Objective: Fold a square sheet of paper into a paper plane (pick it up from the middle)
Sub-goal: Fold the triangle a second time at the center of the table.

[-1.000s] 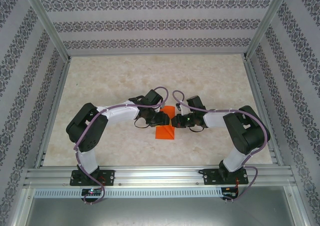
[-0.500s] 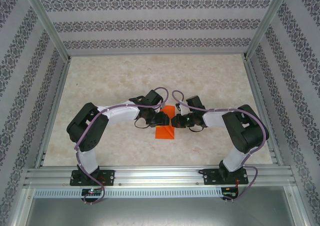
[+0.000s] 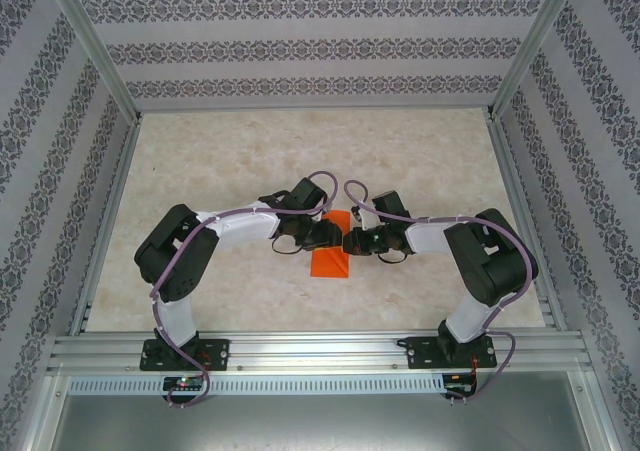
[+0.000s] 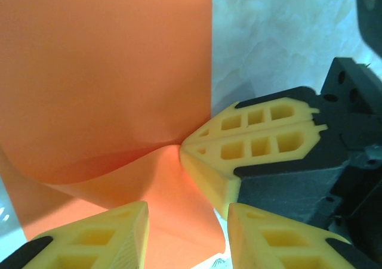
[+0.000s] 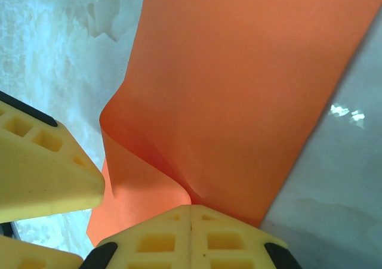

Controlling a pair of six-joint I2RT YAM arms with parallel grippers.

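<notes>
From above, the square sheet of paper [image 3: 330, 263] lies on the tabletop [image 3: 250, 151], and both arms crowd its middle: the left gripper [image 3: 331, 235] comes in from the left side of the sheet, the right gripper [image 3: 348, 241] from the right.

Over to the left wrist: the sheet [image 4: 107, 72] bulges up in a soft ridge. The left gripper [image 4: 188, 208] straddles the lower flap, fingers [image 4: 101, 236] apart, not closed on it. The right gripper [image 4: 186, 148] has its fingers together, biting the ridge at the sheet's right edge.

Right wrist now: the right gripper [image 5: 191, 212] is clamped on the sheet [image 5: 239, 84], creases fanning from the pinch. The left gripper's fingers [image 5: 42, 167] sit at the sheet's left edge.
</notes>
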